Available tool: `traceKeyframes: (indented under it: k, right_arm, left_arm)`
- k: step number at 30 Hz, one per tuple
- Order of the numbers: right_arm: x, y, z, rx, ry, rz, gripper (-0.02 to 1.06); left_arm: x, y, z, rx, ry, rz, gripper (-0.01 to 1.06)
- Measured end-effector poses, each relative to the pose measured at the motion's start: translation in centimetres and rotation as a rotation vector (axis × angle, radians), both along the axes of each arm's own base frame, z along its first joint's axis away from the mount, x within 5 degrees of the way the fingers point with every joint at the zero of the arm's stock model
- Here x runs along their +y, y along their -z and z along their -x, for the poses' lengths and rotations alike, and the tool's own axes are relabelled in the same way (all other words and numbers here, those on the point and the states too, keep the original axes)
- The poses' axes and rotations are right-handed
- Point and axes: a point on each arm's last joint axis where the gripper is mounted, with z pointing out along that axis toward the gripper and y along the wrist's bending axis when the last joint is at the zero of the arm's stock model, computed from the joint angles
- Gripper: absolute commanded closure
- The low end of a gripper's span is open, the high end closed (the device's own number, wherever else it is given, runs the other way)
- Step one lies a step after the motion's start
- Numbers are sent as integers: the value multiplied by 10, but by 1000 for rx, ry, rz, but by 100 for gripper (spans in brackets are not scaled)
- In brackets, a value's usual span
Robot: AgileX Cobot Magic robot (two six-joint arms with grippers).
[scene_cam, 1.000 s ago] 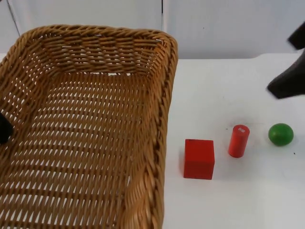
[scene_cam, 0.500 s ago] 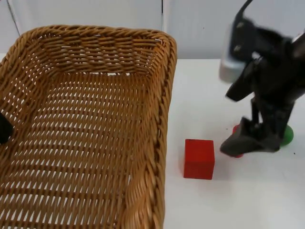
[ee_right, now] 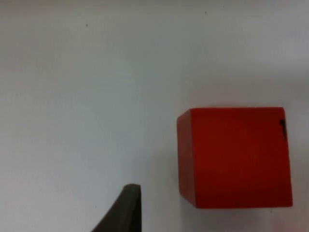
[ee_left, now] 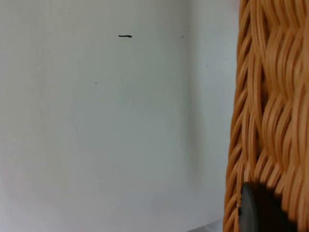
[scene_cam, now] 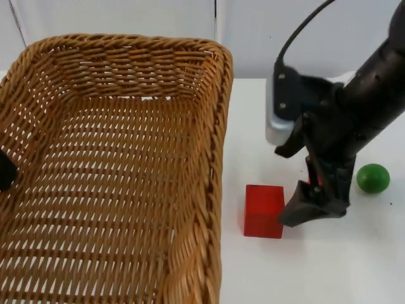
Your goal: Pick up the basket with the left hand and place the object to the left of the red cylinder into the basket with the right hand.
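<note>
- White surface [scene_cam: 316,266] ends at a grey partition wall [scene_cam: 126,16]; lighting is even.
- Wicker basket [scene_cam: 114,177], woven tan cane, rectangular with a thick braided rim, takes up the left of the top view. Left pincer [scene_cam: 5,172] sits at its left wall, and a black fingertip [ee_left: 260,210] presses against the weave in the left wrist view, so it looks clamped on the wall. The basket rests on the surface; judged held.
- Red cube [scene_cam: 264,211] rests on the surface just right of the basket, near but apart from it. Solid red, sharp edges, flat matt faces, a small dark mark on one edge [ee_right: 283,129].
- Red cylinder [scene_cam: 314,180] is mostly hidden behind the right arm; only a sliver of red shows. Green ball [scene_cam: 373,178] lies further right, well apart from the cube.
- Right pincer [scene_cam: 310,209] hangs low just right of the cube, not over it. How wide it stands I cannot tell; it holds nothing.
- Handling, as judgement: cube is likely rigid and light, wood or plastic, not fragile. Smooth faces may slip under a weak pinch.
- Best hold: two opposite flat sides, fingers squared to the faces, low enough to catch mid-height. A corner pinch would twist it.
- Pincer needs a shift toward the basket side before descending.
</note>
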Motion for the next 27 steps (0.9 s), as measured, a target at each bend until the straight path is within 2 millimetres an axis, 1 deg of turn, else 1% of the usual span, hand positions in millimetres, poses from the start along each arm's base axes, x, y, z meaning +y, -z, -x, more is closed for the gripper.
traceKeyframes:
  k: [1,4,6,10,11,15,18,27]
  right_arm:
    - [0,0,0,0,0,0,3]
    - [5,11,-5,13,-18,4,3]
    - [7,14,-7,15,-20,4,3]
    - [16,30,-10,36,-46,12,3]
    - [16,30,-10,36,-46,12,3]
    - [21,47,-9,62,-51,28,3]
    - [24,50,-8,64,-54,28,3]
    - [24,51,-9,57,-50,30,3]
  left_arm:
    - [0,0,0,0,0,0,105]
    - [0,0,0,0,0,0,105]
    - [0,0,0,0,0,0,105]
    - [0,0,0,0,0,0,105]
    - [0,0,0,0,0,0,105]
    - [0,0,0,0,0,0,105]
    - [0,0,0,0,0,0,105]
    - [0,0,0,2,-3,1,105]
